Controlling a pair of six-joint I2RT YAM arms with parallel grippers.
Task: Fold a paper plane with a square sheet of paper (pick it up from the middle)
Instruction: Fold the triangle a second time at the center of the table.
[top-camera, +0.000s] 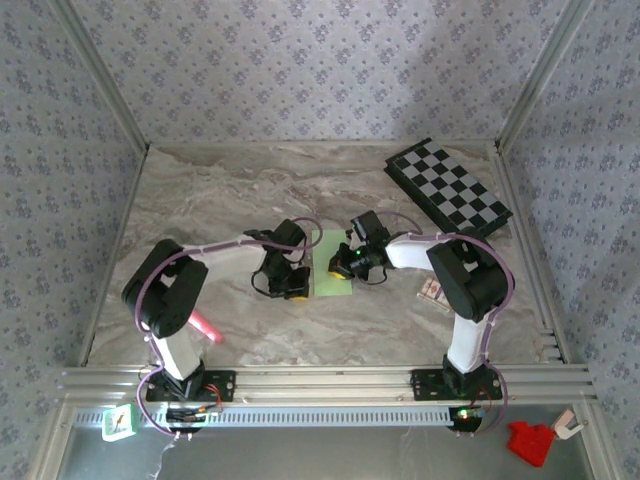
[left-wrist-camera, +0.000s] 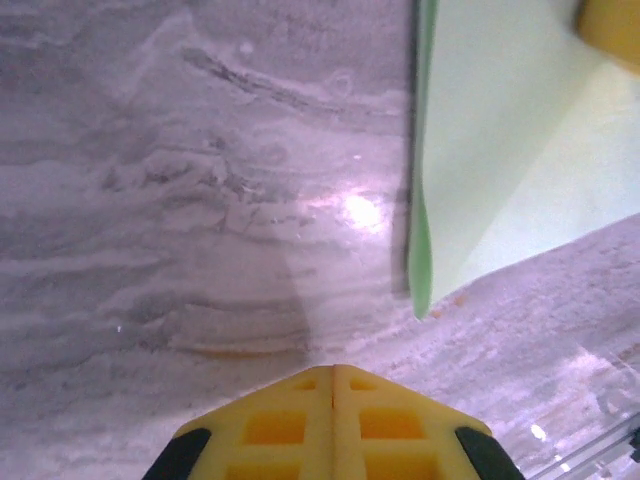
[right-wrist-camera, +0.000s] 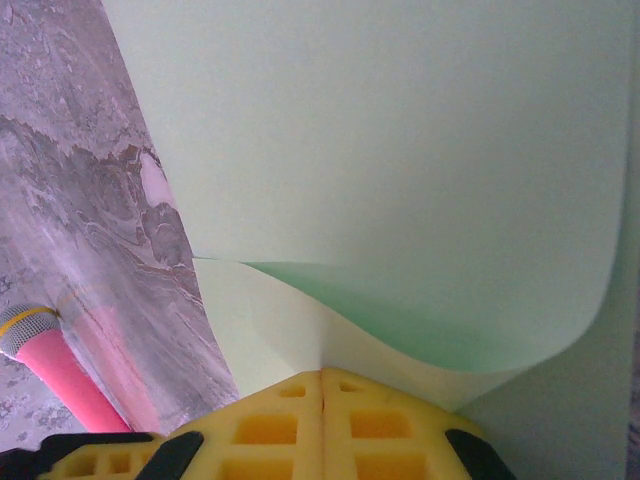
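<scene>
Sheet (right-wrist-camera: 400, 150) curl seen from right wrist; overhead adds chequered board (top-camera: 450, 188).

A robot test cell in a lab: a left arm (top-camera: 175, 290) and a right arm (top-camera: 470, 280) bolted to an aluminium-profile rail (top-camera: 330, 380) at the near edge of a marble-patterned table (top-camera: 220, 190), boxed in by wallpapered panels (top-camera: 300, 60) on aluminium posts (top-camera: 105, 80).
</scene>
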